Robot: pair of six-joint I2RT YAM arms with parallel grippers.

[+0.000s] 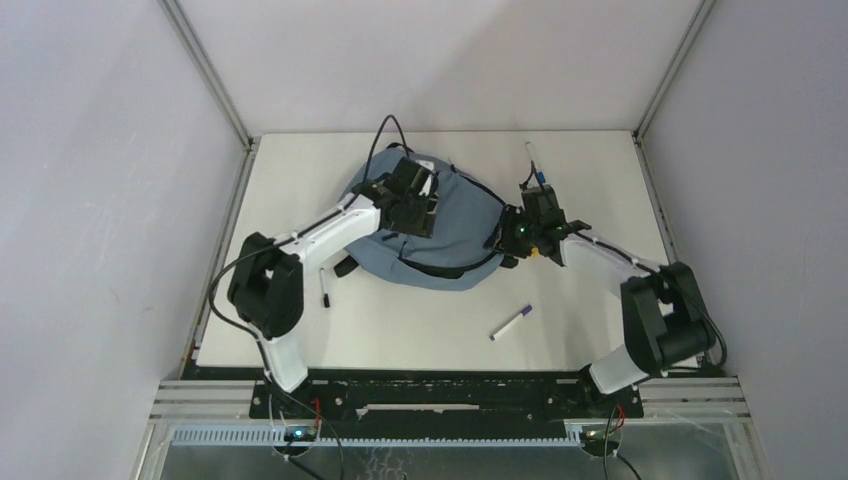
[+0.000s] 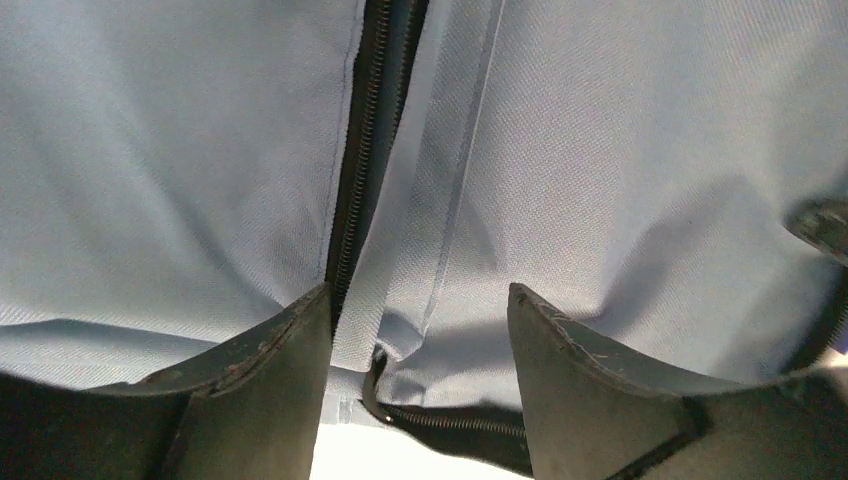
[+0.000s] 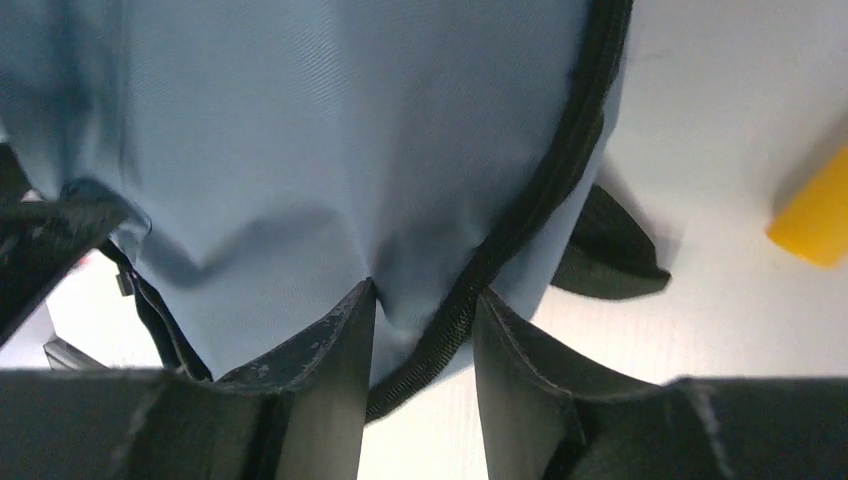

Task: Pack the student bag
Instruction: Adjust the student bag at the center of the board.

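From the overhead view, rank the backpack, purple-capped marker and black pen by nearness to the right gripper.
1. Student bag, touching the right gripper.
2. Purple-capped marker, on the near side.
3. Black pen, left of the bag.

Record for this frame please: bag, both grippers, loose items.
bag: grey-blue backpack, lying mid-table
left gripper: on top of the backpack, jaws wide apart, pressing fabric beside a black zipper
right gripper: at the backpack's right edge, jaws astride the zipped rim; grip unclear
loose items: pen left of the backpack; purple-capped marker in front of it; second marker beyond the right gripper
unidentified: yellow thing near the right gripper
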